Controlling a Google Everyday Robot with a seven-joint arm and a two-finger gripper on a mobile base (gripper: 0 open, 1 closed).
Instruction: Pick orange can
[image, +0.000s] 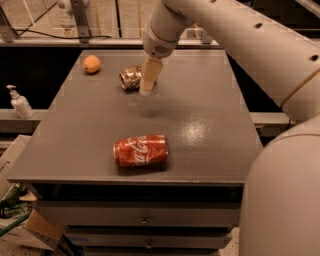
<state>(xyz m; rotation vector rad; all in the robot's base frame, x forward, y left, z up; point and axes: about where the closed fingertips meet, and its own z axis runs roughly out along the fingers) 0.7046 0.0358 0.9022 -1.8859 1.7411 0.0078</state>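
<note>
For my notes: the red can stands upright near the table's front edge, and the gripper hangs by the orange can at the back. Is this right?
No: camera view shows the red can lying on its side. The gripper does hang by the orange can.

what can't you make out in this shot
- Camera view: the orange can's right end is hidden behind the gripper, over the table's far part; whether they touch cannot be told.
- Camera view: the arm is cut off by the right edge.
- Camera view: the pump bottle's label is too small to read.
</note>
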